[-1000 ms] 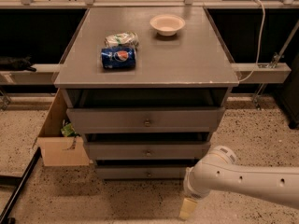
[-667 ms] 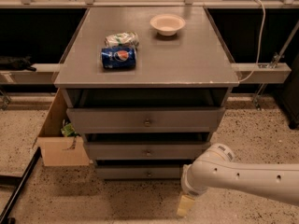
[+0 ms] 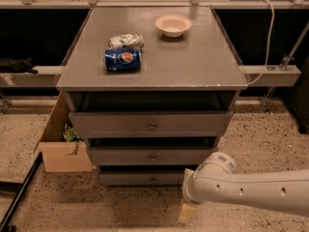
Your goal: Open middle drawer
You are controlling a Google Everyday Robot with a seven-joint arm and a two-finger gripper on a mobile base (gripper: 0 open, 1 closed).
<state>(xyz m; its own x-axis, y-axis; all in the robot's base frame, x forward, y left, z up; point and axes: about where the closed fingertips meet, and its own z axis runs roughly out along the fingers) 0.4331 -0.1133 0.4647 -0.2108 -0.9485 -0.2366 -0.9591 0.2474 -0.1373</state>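
The grey cabinet has three flat-fronted drawers stacked one above the other. The middle drawer is the mid-sized front, with a small round metal knob at its centre and a dark gap above it. The widest drawer is above it and the narrowest drawer below. My white arm reaches in from the lower right. My gripper hangs low near the floor, in front of the cabinet's lower right corner, below and to the right of the middle drawer's knob and apart from it.
On the cabinet top lie a blue Pepsi can, another can and a white bowl. An open cardboard box stands on the speckled floor at the cabinet's left. A black pole lies at the lower left.
My arm and gripper have shifted slightly left, closer to the front of the cabinet. The drawers have not moved.
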